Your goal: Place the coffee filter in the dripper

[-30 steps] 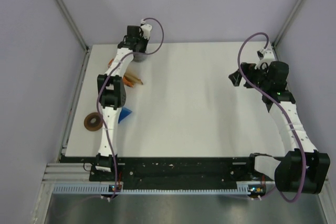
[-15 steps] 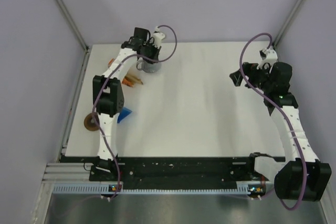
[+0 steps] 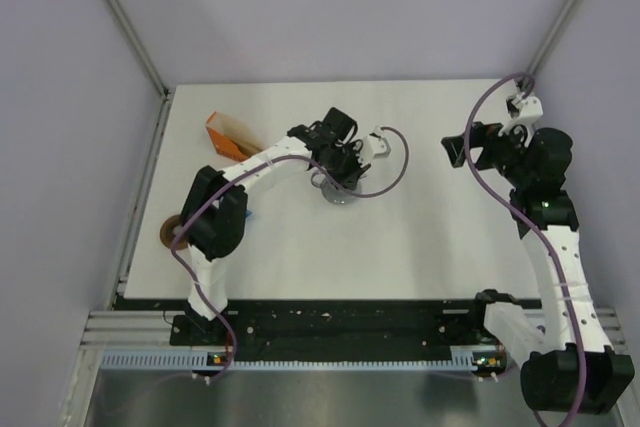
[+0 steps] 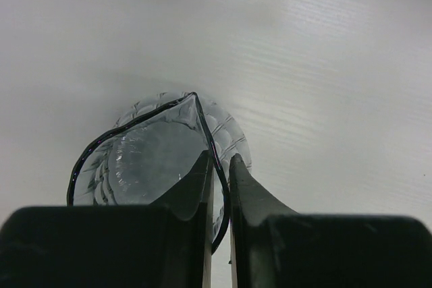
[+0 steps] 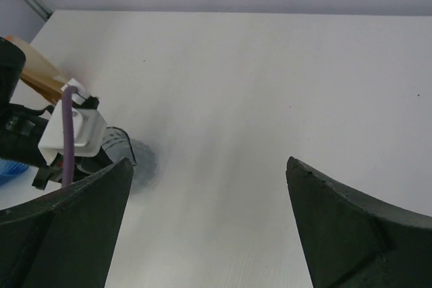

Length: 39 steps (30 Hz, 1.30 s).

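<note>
My left gripper [image 4: 219, 166] is shut on the rim of a ribbed, see-through grey mug [image 4: 145, 160], one finger inside and one outside. From above, that mug [image 3: 337, 192] is at the table's middle under the left gripper [image 3: 338, 173]. A sliver of the blue dripper [image 5: 8, 170] shows at the left edge of the right wrist view; from above my left arm hides most of it. The coffee filter is out of view as a loose piece. My right gripper [image 5: 209, 173] hangs open and empty at the right [image 3: 456, 147].
An orange packet [image 3: 224, 134] with tan papers lies at the back left. A brown ring [image 3: 170, 233] sits near the left edge, partly behind my left arm. Purple cables loop over both arms. Walls close the table on three sides.
The left arm swung from the back left corner to the table's middle, bringing the mug along in its shut jaws and uncovering the orange packet. The right arm rose slightly.
</note>
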Tool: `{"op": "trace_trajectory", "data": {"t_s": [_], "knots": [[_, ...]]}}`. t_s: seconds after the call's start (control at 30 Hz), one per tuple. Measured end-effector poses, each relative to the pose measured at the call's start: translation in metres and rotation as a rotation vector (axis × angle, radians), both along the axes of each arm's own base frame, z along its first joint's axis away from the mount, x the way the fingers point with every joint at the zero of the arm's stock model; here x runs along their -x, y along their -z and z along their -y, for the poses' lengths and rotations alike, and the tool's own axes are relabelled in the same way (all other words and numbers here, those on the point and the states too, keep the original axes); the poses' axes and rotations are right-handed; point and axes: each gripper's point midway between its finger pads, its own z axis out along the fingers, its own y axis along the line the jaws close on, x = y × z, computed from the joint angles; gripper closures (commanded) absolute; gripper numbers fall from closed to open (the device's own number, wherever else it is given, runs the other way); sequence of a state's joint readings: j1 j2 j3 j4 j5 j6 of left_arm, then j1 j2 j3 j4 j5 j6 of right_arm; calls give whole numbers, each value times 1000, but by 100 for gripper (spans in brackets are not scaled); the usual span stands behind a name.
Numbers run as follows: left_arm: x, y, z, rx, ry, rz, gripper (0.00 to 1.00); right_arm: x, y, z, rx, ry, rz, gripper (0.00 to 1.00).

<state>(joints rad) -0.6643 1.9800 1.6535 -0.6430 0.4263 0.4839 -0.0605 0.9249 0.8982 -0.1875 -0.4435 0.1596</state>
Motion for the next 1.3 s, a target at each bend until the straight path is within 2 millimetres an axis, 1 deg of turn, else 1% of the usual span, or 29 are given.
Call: {"op": "trace_trajectory", "data": {"t_s": [0.03,0.1,0.17,0.37,0.4,0.43,0.47,0.5,0.57,0.67,0.73,0.8,0.87,1.0,1.07,1.13,1.17,1.23,1.3], "knots": [[4,9,-4,-25,-7,-10,100,2,-3,0,1,0,11,5],[9,21,-8,-59,-17,-17,100,6,-9,0,2,0,30,5],[5,22,-8,-59,-35,20,100,8,-13,-1,2,-1,42,5],[4,25,-9,-35,-77,71,100,10,-16,-1,3,-3,55,5],[4,25,-9,-30,-80,73,97,11,-16,-1,3,-3,55,5],[5,25,-9,-26,-81,71,91,11,-17,-1,2,-3,56,5],[6,25,-8,-22,-81,65,81,11,-17,-1,3,-3,57,5],[7,25,-8,-17,-82,58,73,11,-17,-1,3,-3,57,5],[10,25,-8,-13,-80,40,62,11,-17,-1,2,-3,57,5],[21,28,-11,-31,-72,-11,51,11,-17,-1,2,-3,57,5],[26,24,-13,-40,-67,-40,42,11,-17,-1,2,-4,58,5],[26,12,-13,-37,-64,-57,33,12,-18,-1,2,-4,59,5],[23,-11,-11,-21,-63,-60,29,12,-18,-1,2,-4,59,5],[10,-74,-10,32,-76,-16,27,13,-19,-2,2,-5,63,5],[7,-102,-20,48,-97,5,27,14,-20,-2,2,-7,67,5],[5,-125,-39,51,-135,22,27,15,-21,-3,2,-11,71,5],[5,-135,-53,49,-164,30,27,16,-22,-4,1,-15,71,5],[0,-151,-90,39,-245,41,27,16,-21,-5,-1,-23,69,5],[-10,-166,-140,36,-373,51,27,17,-21,-7,-8,-32,63,5]]}}
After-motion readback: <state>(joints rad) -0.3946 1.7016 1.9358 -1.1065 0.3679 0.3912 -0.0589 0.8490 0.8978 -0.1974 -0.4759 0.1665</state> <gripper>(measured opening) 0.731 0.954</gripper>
